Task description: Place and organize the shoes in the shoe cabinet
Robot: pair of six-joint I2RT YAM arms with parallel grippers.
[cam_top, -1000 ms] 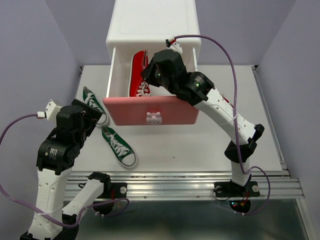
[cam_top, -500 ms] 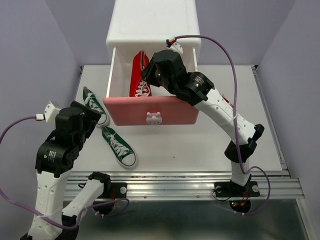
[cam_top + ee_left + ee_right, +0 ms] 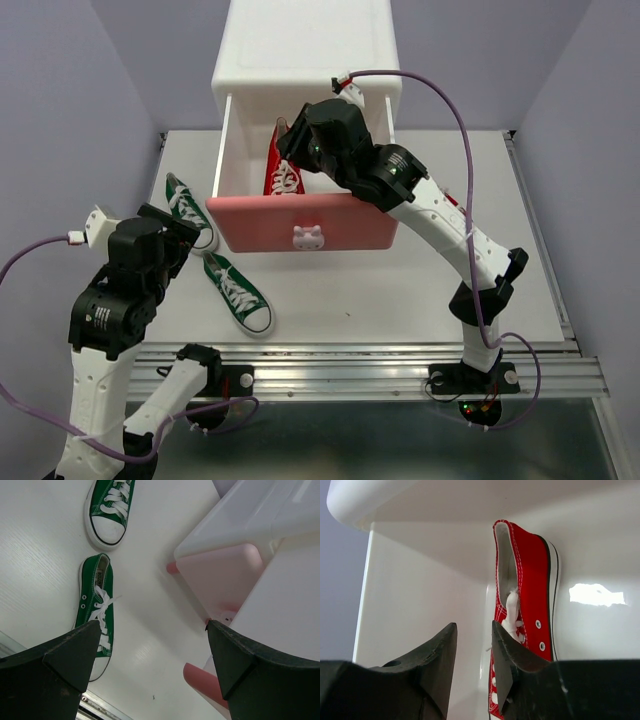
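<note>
The shoe cabinet [image 3: 300, 50] stands at the back with its upper drawer [image 3: 300, 222] pulled out. A red shoe [image 3: 283, 165] rests with its laces facing up inside that drawer. My right gripper [image 3: 296, 150] is down in the drawer just beside it. In the right wrist view the red shoe [image 3: 527, 595] sits behind the right finger of my right gripper [image 3: 472, 626], which is open a little with nothing between its fingers. Two green shoes [image 3: 188, 208] [image 3: 240, 293] lie on the table left of the drawer. My left gripper [image 3: 152, 655] hangs wide open above them, with both green shoes [image 3: 107, 507] [image 3: 97, 612] on the left in its wrist view.
The pink drawer front carries a bunny knob [image 3: 308, 237] facing the arms. In the left wrist view the paler lower drawer [image 3: 220, 572] shows under the open one. White table [image 3: 430, 290] stretches right of the drawer, with a metal rail [image 3: 380, 360] along the near edge.
My right gripper has opened and let go of the red shoe, which now rests in the drawer. The left arm has shifted slightly.
</note>
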